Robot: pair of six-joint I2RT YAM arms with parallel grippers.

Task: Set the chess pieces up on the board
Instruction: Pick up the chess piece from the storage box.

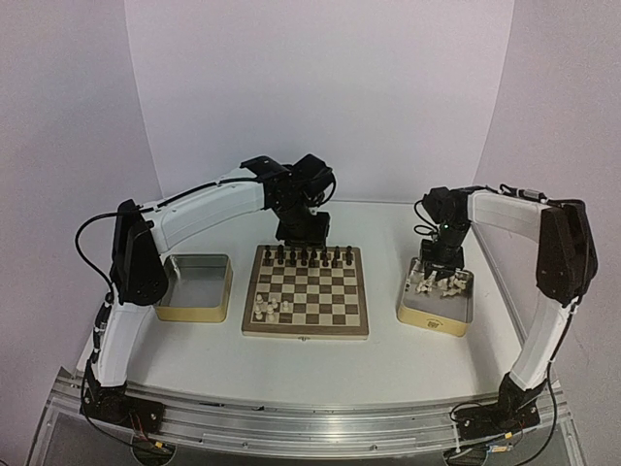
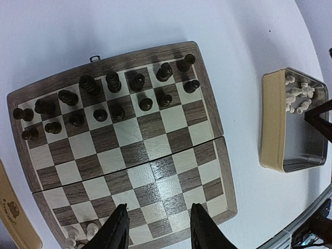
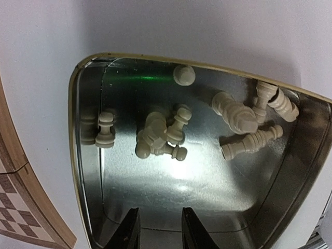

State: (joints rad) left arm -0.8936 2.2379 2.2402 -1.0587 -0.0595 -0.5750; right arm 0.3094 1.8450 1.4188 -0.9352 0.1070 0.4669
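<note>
Bench (image 1: pixel 320 364): flat white top, arm bases at the near edge.

Board (image 1: pixel 306 333): square, wood, brown rim, light and dark brown checks. It lies flat mid-bench between the two tins. A fold seam runs across the middle, and there is a small metal clasp on the far edge.

Chess pieces (image 1: pixel 272 309): tiny cream turned figures with a matte finish. A small group stands bunched on the near-left corner squares of the board. The rest of the chess pieces (image 3: pixel 161 136) are in the right tin (image 1: pixel 432 320), mostly lying on their sides. One tangle of three or four sits mid-floor and a single pawn is near the board-side wall. Several longer pieces are piled toward the far-right corner, and one round head is by the far wall. Exact types are too small to tell.

Left tin (image 1: pixel 194 313): rectangular, rounded corners, yellowish wall, dull metal floor, just left of the board. The right tin has the same build and a shiny floor with a green glint.

Right gripper (image 3: pixel 161 212): above the near part of the right tin, fingers pointing down. The jaws are narrow with a visible gap, nothing is between them, and no piece is touched.

Dark pieces (image 1: pixel 306 256): brown-black, glossy, filling the board's two far rows, all upright.

Left gripper (image 2: pixel 159 210): hangs above the board's far edge. The black fingers are moderately apart and hold nothing.
</note>
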